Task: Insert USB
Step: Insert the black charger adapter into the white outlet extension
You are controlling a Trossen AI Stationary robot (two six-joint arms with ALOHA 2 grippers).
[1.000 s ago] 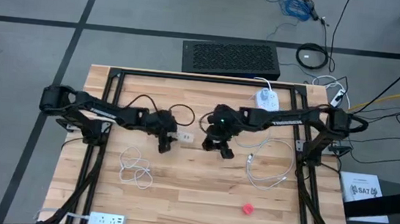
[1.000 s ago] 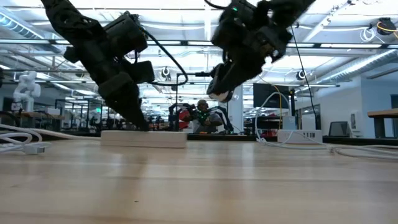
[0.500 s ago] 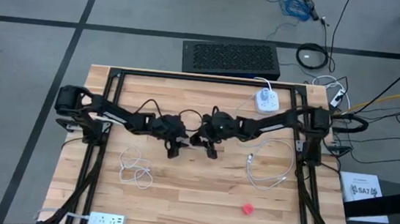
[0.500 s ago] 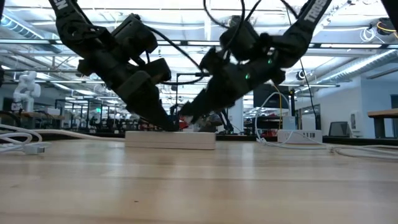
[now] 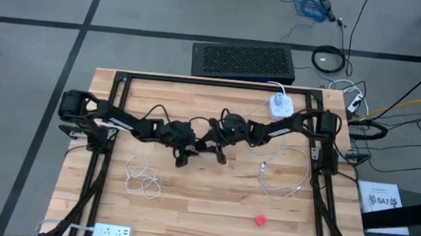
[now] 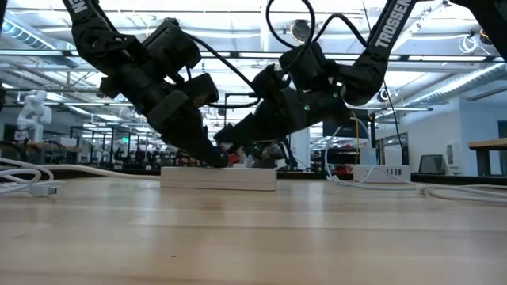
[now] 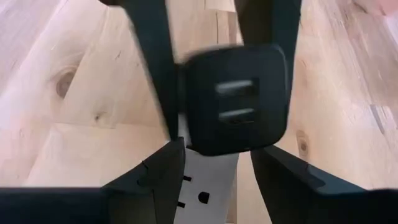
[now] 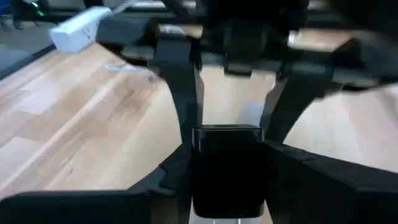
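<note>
Wooden table [image 5: 210,203], white power strips [image 5: 110,231], coiled white cables [image 5: 143,177], small red object [image 5: 261,219], perhaps a cap

My two arms meet over the middle of the table [image 5: 209,211]. A power strip [image 6: 219,177] lies there, under both grippers. My left gripper [image 5: 182,155] is on its left side, my right gripper [image 5: 218,153] on its right. A charger block [image 7: 236,99] sits between my right fingers, above the strip.
</note>
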